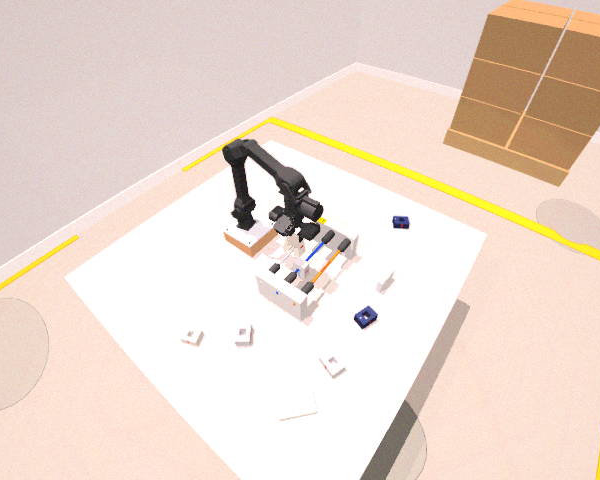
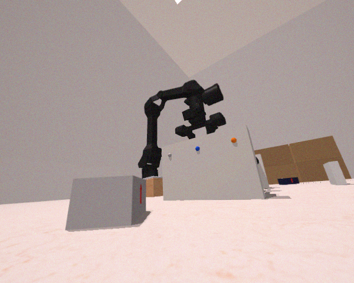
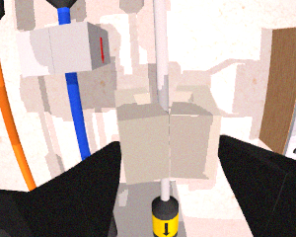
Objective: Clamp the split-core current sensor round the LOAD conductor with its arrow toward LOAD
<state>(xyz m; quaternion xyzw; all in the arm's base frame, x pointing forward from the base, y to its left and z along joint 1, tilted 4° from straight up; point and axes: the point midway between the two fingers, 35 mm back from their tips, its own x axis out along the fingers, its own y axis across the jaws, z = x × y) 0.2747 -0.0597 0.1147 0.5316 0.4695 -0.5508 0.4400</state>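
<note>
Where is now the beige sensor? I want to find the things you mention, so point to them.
In the wrist view, the beige sensor (image 3: pixel 145 143) is between the gripper's fingers, at the white conductor (image 3: pixel 160 54), right of the blue conductor (image 3: pixel 76 109).

Observed: black arm (image 2: pixel 152 131) arched, gripper (image 2: pixel 200 135) pointing down behind the tall pale panel (image 2: pixel 210 173) bearing grey (image 2: pixel 169 155), blue (image 2: pixel 197 148) and orange dots (image 2: pixel 233 140); grey block (image 2: pixel 102 202) with red mark in the foreground, brown cabinet (image 2: pixel 314 158) beyond.

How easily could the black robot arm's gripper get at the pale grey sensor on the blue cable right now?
Probably not at all: the black gripper is shut on a beige sensor, though nothing visible covers the pale grey one.
</note>
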